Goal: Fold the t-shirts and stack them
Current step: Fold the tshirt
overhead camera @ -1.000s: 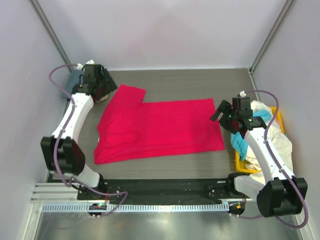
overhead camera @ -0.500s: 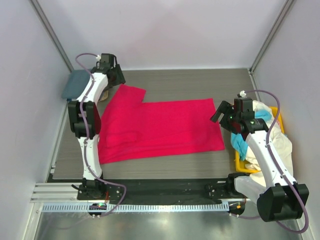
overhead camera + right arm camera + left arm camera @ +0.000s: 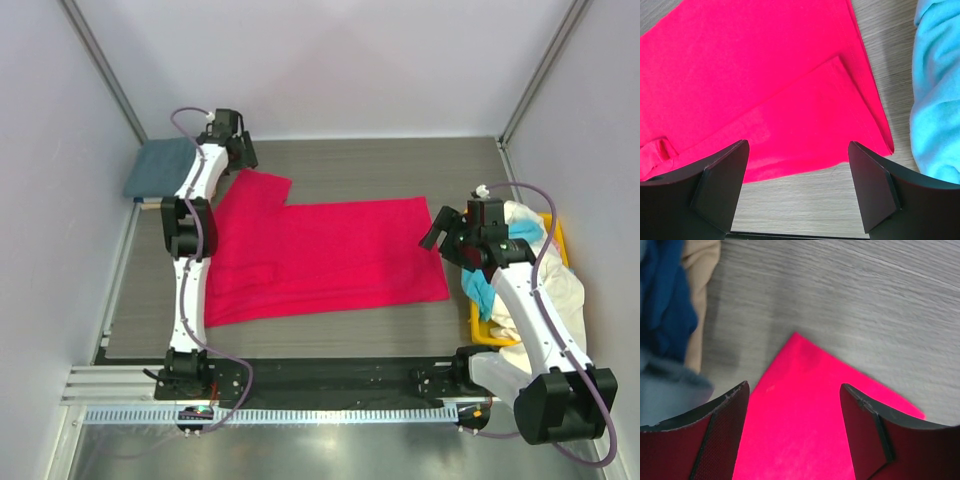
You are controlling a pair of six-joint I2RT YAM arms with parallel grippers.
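Observation:
The red-pink t-shirt (image 3: 320, 260) lies spread flat on the table, partly folded along its near side. My left gripper (image 3: 236, 152) is open and empty above the shirt's far left sleeve corner (image 3: 805, 430); in the left wrist view (image 3: 794, 387) the jaws straddle that corner. My right gripper (image 3: 440, 228) is open and empty over the shirt's right edge; in the right wrist view (image 3: 797, 145) the jaws hang above the hem (image 3: 765, 75). A folded slate blue-grey t-shirt (image 3: 160, 165) lies at the far left on a tan one (image 3: 700, 270).
A yellow bin (image 3: 478, 325) at the right holds a cyan shirt (image 3: 482, 285) and a cream-white shirt (image 3: 560, 290); the cyan one also shows in the right wrist view (image 3: 937, 90). White walls close in the table on three sides.
My left arm has come down to the red shirt's far sleeve corner, uncovering the blue-grey shirt in the top view. The right arm has hardly moved.

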